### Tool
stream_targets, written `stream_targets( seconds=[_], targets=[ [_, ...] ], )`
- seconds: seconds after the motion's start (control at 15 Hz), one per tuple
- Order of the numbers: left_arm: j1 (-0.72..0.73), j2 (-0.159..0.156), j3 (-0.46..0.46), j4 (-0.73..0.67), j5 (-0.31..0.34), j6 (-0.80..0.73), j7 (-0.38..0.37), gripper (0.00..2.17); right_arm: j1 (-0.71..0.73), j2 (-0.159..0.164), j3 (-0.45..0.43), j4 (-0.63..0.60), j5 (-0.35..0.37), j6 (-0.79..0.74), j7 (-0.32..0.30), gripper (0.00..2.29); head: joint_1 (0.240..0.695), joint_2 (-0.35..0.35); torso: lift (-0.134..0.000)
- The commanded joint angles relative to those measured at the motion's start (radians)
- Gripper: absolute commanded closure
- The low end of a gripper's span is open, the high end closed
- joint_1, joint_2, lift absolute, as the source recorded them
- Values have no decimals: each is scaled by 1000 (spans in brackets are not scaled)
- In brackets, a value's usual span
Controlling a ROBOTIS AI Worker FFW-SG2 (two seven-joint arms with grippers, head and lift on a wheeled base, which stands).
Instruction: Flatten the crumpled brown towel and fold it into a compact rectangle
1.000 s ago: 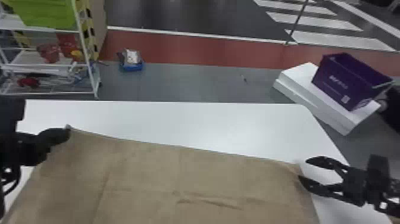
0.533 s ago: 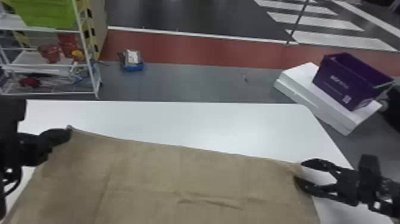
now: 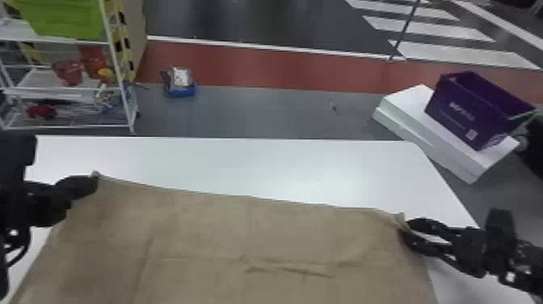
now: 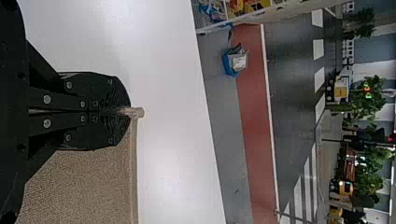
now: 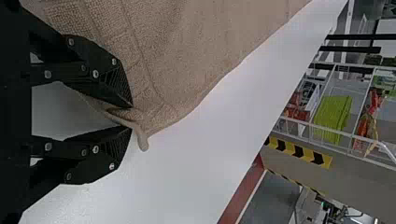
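purple box (image 3: pixel 464 111) beyond table (image 3: pixel 274 167); left end effector (image 3: pixel 95 184) closed on towel (image 3: pixel 202 234) corner; right end effector (image 3: pixel 405 229) closing around another

In the head view, a white table (image 3: pixel 242 161) crosses the middle of the frame. At upper left stands a white rack (image 3: pixel 38 83), a green bin (image 3: pixel 64 20) on its upper shelf and red items (image 3: pixel 68 72) below. Beside it runs black-and-yellow tape (image 3: pixel 126 44). Right of the rack, a blue tray (image 3: pixel 182 91) holds a packet (image 3: pixel 180 77) on the floor (image 3: pixel 250 113). A red strip (image 3: pixel 242 66) spans the upper part; white stripes (image 3: pixel 464 54) and a thin pole (image 3: pixel 405 30) show at upper right. Below them, a purple box (image 3: pixel 464 113) sits on white slabs (image 3: pixel 400 125). Green trees (image 4: pixel 369 102) line the left wrist view's right side.
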Motion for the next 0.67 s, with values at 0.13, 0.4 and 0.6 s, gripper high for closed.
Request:
stream_targets(
  seconds=[0.13, 0.4, 0.6],
  targets=[
    [10, -3, 12, -5, 0, -3, 0, 1342, 5, -5, -11, -4, -14, -46, 3, 1102, 695, -196, -124],
    [51, -3, 39, -51, 37, -49, 2, 1342, 54, -5, -57, -41, -34, -132, 54, 1106, 695, -190, -124],
    [88, -3, 110, -96, 133, -104, -40, 1342, 101, -14, -96, -81, -42, -236, 180, 1106, 695, -175, -124]
  ],
)
